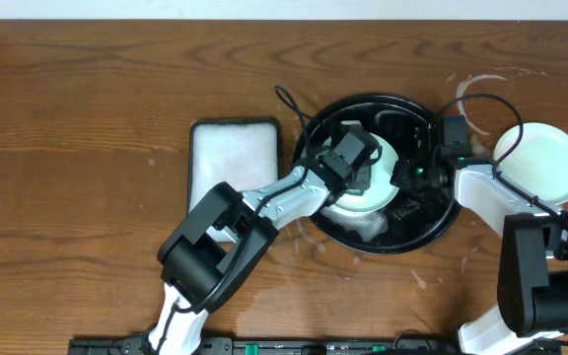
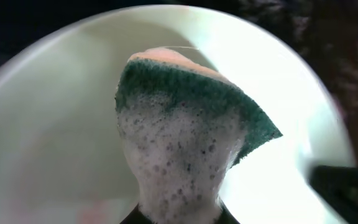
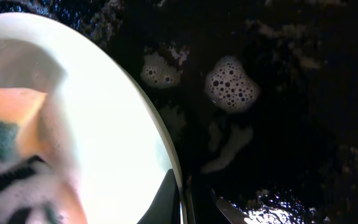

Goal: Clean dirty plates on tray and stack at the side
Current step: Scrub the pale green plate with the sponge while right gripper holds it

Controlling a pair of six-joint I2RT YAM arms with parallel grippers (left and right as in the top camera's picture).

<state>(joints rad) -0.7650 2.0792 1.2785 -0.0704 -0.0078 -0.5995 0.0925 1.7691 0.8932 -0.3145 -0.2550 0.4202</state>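
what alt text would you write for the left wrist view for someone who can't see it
A green and orange sponge, its lower half thick with white foam, sits mid-frame over a pale plate that fills most of the view. A dark tray shows past the plate's rim at the top.

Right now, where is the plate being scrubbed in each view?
Overhead: scrubbed plate at the centre of the black tray, partly under the left gripper.
Left wrist: fills the frame behind the foamy sponge.
Right wrist: fills the left half, tray on the right.
Shared landmark: the sponge, seen in both wrist views, hidden overhead.
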